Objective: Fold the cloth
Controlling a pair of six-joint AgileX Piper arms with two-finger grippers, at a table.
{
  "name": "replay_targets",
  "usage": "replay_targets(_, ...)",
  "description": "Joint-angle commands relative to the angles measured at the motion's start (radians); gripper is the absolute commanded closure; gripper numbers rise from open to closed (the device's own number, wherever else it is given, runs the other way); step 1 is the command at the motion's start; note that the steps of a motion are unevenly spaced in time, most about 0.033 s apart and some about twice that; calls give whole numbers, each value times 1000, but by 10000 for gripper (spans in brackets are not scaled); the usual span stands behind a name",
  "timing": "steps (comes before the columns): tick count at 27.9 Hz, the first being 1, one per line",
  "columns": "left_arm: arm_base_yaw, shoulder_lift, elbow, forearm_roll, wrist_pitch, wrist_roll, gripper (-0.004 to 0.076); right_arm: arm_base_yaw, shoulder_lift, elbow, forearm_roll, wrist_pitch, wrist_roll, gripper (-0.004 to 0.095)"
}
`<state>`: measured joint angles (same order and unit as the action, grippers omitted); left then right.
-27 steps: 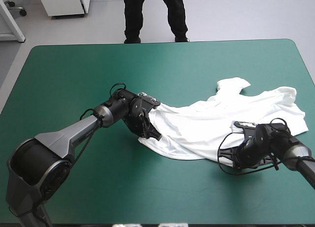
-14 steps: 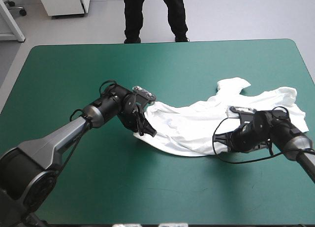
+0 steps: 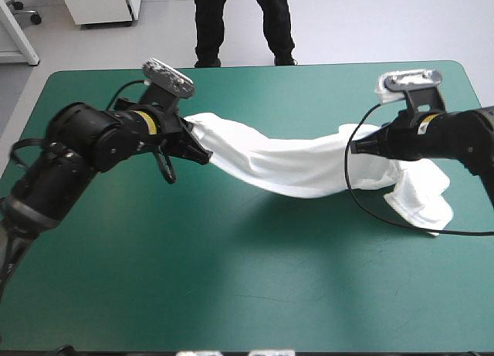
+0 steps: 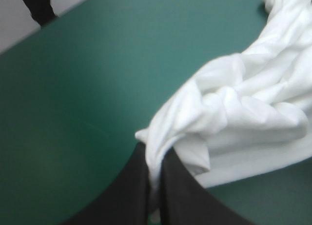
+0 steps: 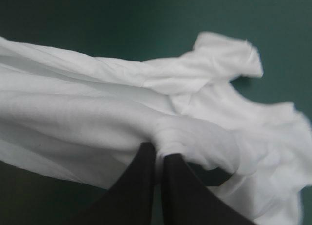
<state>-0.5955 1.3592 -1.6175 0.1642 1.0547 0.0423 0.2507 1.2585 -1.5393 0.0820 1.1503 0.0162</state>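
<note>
The white T-shirt hangs in a sagging band above the teal-green table, stretched between both raised arms. My left gripper is shut on the T-shirt's left end; in the left wrist view the cloth bunches out from between the black fingers. My right gripper is shut on the T-shirt further right, with the fabric pinched at the fingertips. Past the right gripper, a loose part of the shirt droops onto the table near its right edge.
Bare teal-green cover lies on all sides of the cloth. The right arm's black cable curves down beside the hanging fabric.
Both grippers have risen from the table and pulled apart, lifting the T-shirt off the cover and stretching it between them. Earlier it lay spread on the table's right half.
</note>
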Motion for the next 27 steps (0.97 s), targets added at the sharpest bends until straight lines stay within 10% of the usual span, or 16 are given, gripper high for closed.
replay_targets(1, 0, -75, -116, 44, -59, -14, 733, 0, -32, -178, -7, -35, -40, 925)
replay_targets(27, 0, -119, -725, -96, -258, 142, 733, 0, -21, -812, 107, -160, -190, 924)
